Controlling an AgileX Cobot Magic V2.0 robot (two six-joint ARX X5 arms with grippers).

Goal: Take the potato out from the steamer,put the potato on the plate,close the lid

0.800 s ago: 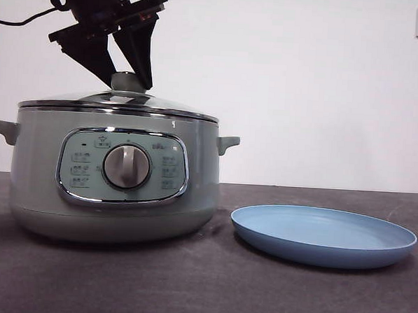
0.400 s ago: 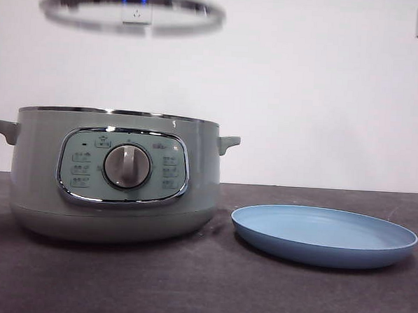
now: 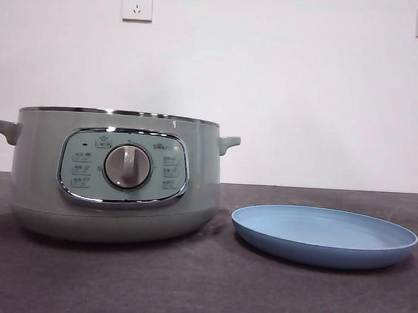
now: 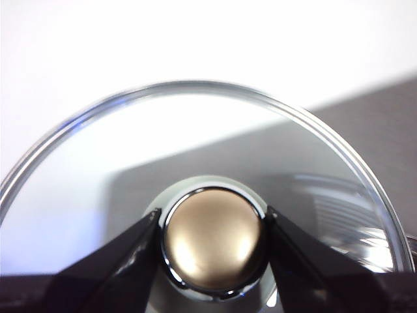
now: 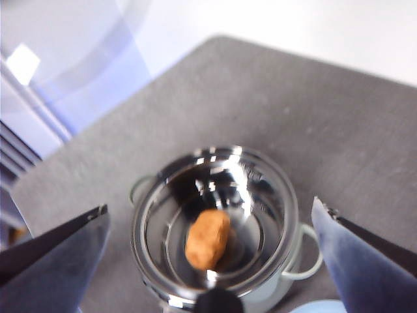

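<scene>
Potato (image 5: 208, 239) is seen lying inside the steamer (image 3: 117, 176), on the shiny inner floor, roughly central, lengthwise across the bowl. The steamer is uncovered and stands on the dark grey desk (image 3: 202, 289), its control panel and round dial (image 3: 127, 167) facing the front camera. The plate (image 3: 324, 236) is set on the desk just beside the steamer, apart from it, with nothing on it. The lid (image 4: 195, 130) is held clear of the steamer: its knob (image 4: 214, 242) is pinched between the two black jaws of the left hand (image 4: 214, 244), one jaw pressed on each side. The right hand (image 5: 208, 222) is positioned high above the open steamer, jaws spread wide, holding nothing. Two wall sockets (image 3: 137, 5) are noted on the white wall behind.
</scene>
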